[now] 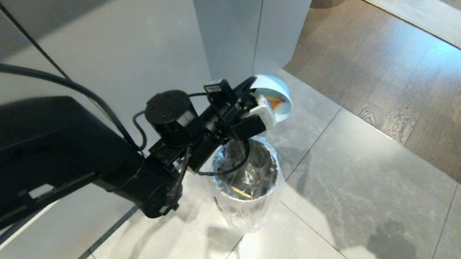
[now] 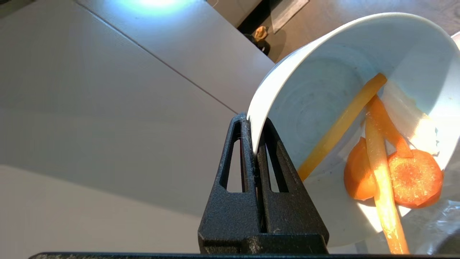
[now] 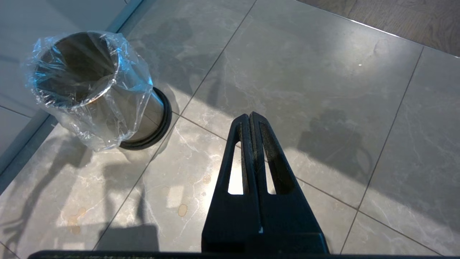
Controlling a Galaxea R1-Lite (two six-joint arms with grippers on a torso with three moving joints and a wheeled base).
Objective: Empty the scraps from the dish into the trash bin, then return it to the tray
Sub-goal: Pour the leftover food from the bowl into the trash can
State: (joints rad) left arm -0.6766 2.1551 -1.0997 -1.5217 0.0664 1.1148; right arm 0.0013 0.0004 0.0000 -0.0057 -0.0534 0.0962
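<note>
We have the left gripper [image 1: 255,106] pinched tight on the rim of the dish [image 1: 276,97], its 2 fingers [image 2: 251,151] clamping the thin wall, one inside and one outside. The small pale blue bowl hangs tipped on its side above the trash bin [image 1: 249,193], its mouth facing down and back toward the arm.

The scraps [image 2: 381,158] cling to the lower inner wall: 2 orange carrot rounds and about 3 yellow and orange sticks, one stick already poking past the lip. At least 1 yellow piece [image 1: 242,192] seems to lie inside the liner.

Our worries:
- In the head view the dish sits toward the far side of the bin's opening, so pieces sliding out could miss the rim and land on the grey floor tile [image 1: 358,198].
- The wet-looking rounds may stick to the glaze, and if we tilt too little they would ride back to the tray, which is not in view.
- The hold is a narrow pinch on a glossy rim; a shake to free the scraps could let the bowl pivot or slip.

The right gripper [image 3: 251,118] is parked low over the floor beside the bin, fingers pressed together on nothing.
</note>
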